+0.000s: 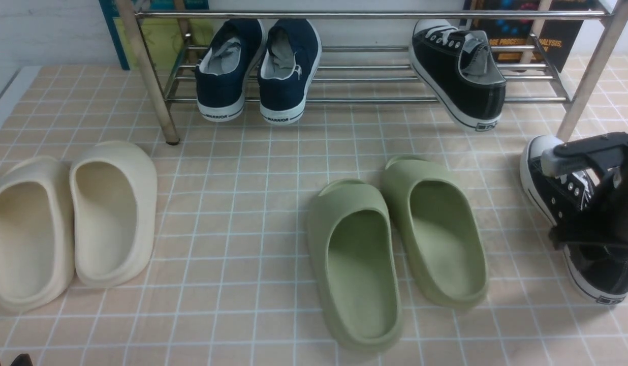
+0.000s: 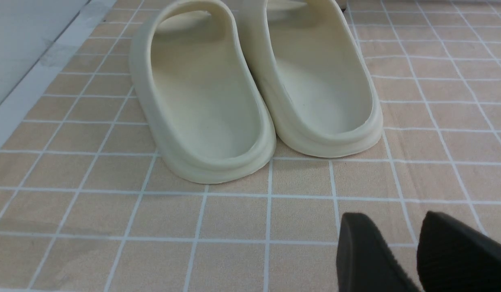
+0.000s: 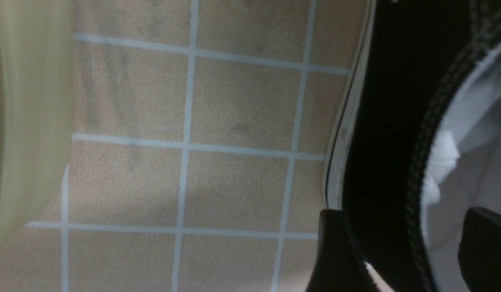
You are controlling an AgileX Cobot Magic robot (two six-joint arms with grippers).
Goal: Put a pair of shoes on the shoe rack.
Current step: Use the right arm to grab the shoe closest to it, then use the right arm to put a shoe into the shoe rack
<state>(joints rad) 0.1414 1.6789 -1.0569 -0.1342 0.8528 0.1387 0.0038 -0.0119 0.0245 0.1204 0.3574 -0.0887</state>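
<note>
Sneaker sidewall stands between the spread right fingers, 1 inside.

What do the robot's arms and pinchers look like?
The left gripper has two chunky black fingers with rounded tips and fine ribbing on the inner faces. The right gripper has black fingers too. In the front view the right arm is black, with one pale grey piece. No cables or markings show.
</note>
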